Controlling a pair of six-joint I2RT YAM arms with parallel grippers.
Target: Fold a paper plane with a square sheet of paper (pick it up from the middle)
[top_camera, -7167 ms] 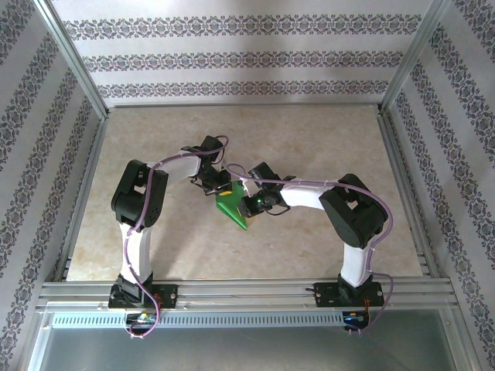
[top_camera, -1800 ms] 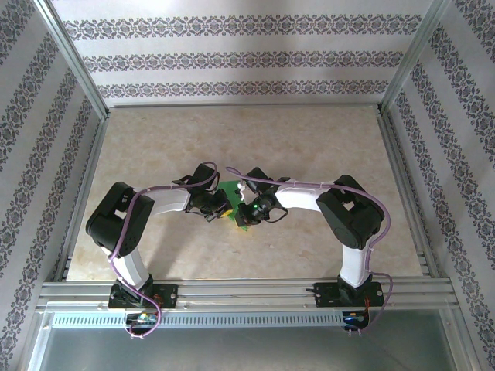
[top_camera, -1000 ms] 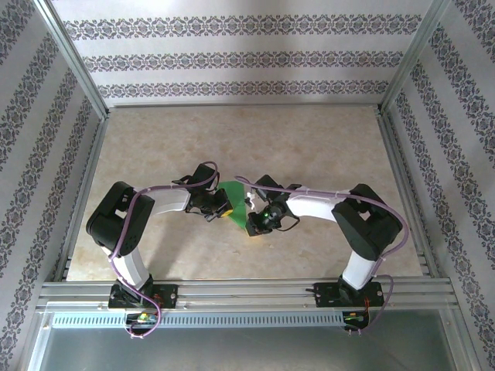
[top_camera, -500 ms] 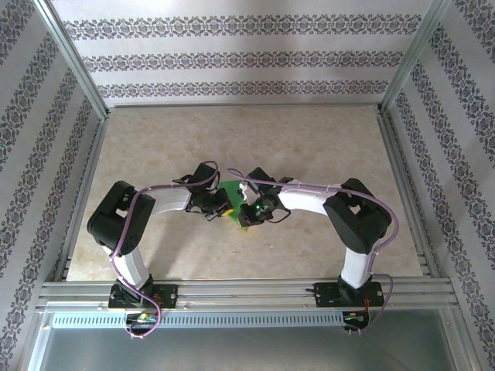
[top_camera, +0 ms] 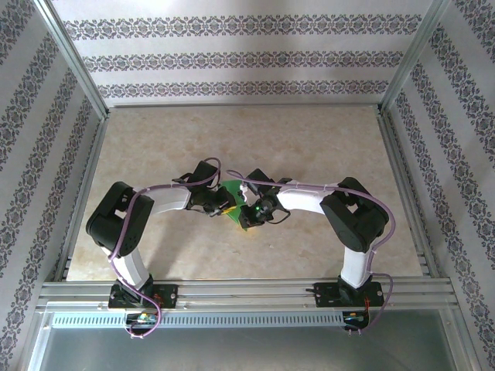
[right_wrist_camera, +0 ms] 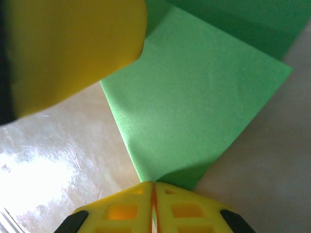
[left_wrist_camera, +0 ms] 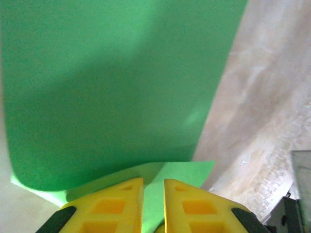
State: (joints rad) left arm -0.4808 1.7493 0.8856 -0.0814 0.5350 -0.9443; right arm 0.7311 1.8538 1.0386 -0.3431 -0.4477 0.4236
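**Right arm back in close, left fingers parted**

Since a second ago the right arm has swung back in toward the left one. The green paper sheet (top_camera: 231,188) still shows between the two grippers. It sits near the middle of the marbled tabletop (top_camera: 309,147).

In the top view the left gripper (top_camera: 223,202) is at the sheet's 9 o'clock and the right gripper (top_camera: 249,210) at its 4 o'clock, the two nearly touching.

In the left wrist view the left gripper (left_wrist_camera: 153,187) has its yellow fingers a narrow gap apart, with green showing in the gap. Beyond them, toward 12 o'clock, the sheet (left_wrist_camera: 112,87) curves up in a broad flap over a lower layer.

In the right wrist view the right gripper (right_wrist_camera: 154,185) has its fingers pressed together, pinching the near corner of the folded sheet (right_wrist_camera: 194,107). The paper spreads from there toward 1 o'clock. A large yellow finger (right_wrist_camera: 73,48) lies at 10 o'clock, overlapping the sheet's far edge.
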